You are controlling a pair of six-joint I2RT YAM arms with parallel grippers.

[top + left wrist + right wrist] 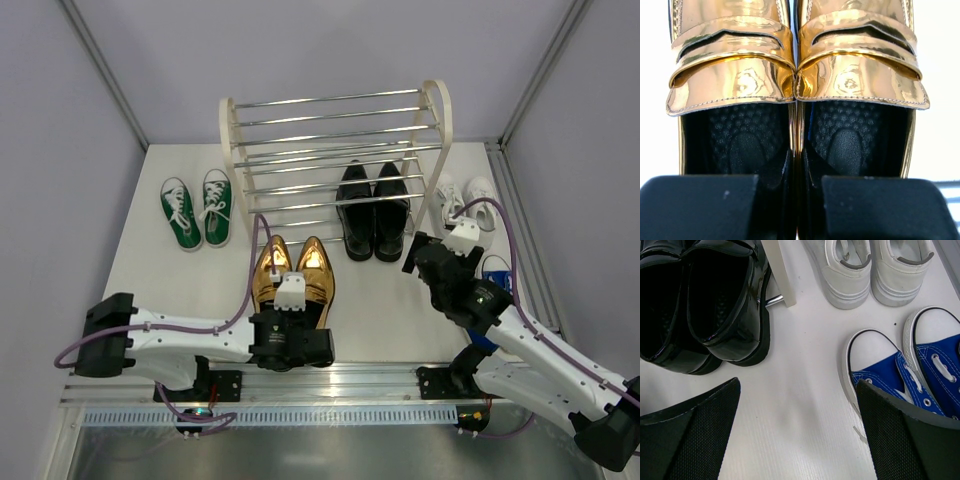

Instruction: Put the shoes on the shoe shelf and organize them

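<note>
Because the left gripper (796, 185) pinches only the touching inner walls of the shiny gold patent loafers (860, 85), standing on the white table (380, 300) before the cream-sided chrome-rod shoe shelf (440, 118), one shoe may slip free or the pair splay when lifted. The right gripper (797, 385) hangs spread wide, holding nothing.

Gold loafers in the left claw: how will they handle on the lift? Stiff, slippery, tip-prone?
Probably slippery: the gold loafers have a mirror finish, so the left claw, pinching both inner walls together, may let one slide. Likely stiff: the uppers hold their shape without sagging. Gripped at the heel end, the long toes may dip forward.
</note>
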